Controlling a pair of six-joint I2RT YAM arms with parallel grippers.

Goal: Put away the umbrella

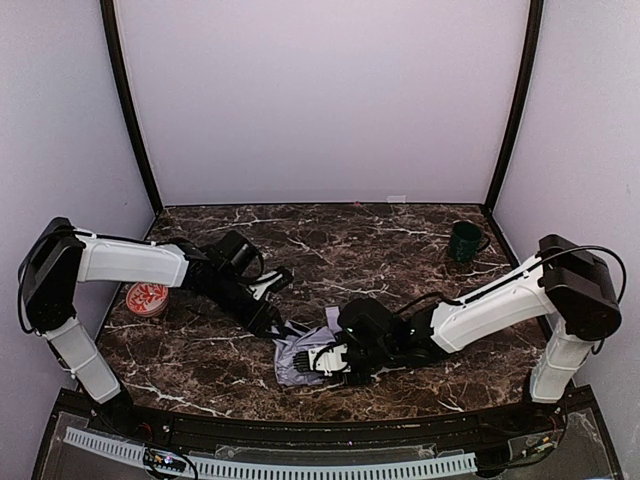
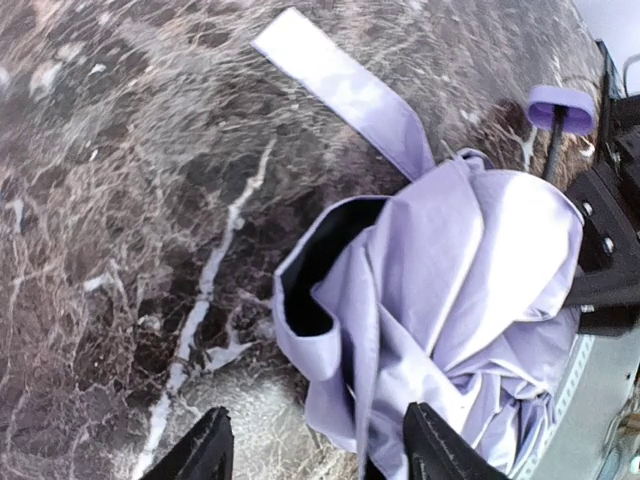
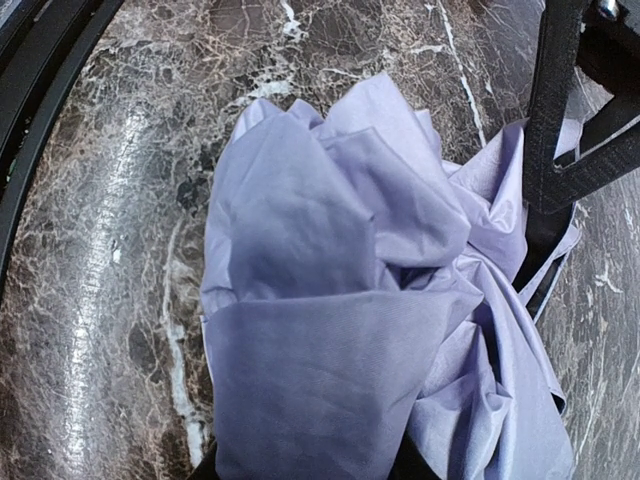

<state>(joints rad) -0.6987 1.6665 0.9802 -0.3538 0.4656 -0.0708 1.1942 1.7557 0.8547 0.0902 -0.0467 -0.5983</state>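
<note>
While the red dish point(image 1: 147, 298) sits idle far left, the left gripper point(image 2: 315, 455) hangs with jaws spread wide at the edge of the umbrella point(image 2: 450, 300), probably lining up to gather loose fabric. The umbrella's crumpled mid-table between both arms, strap point(image 2: 335, 85) flopped out. The right gripper point(image 1: 328, 360) is buried in cloth, so I can't tell if it's pinching. Green mug point(image 1: 463, 241) sits far right.

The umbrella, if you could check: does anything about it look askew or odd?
Yes. The umbrella lies as a crumpled heap, fabric bunched, black lining exposed, and its strap trails loose across the table.
</note>
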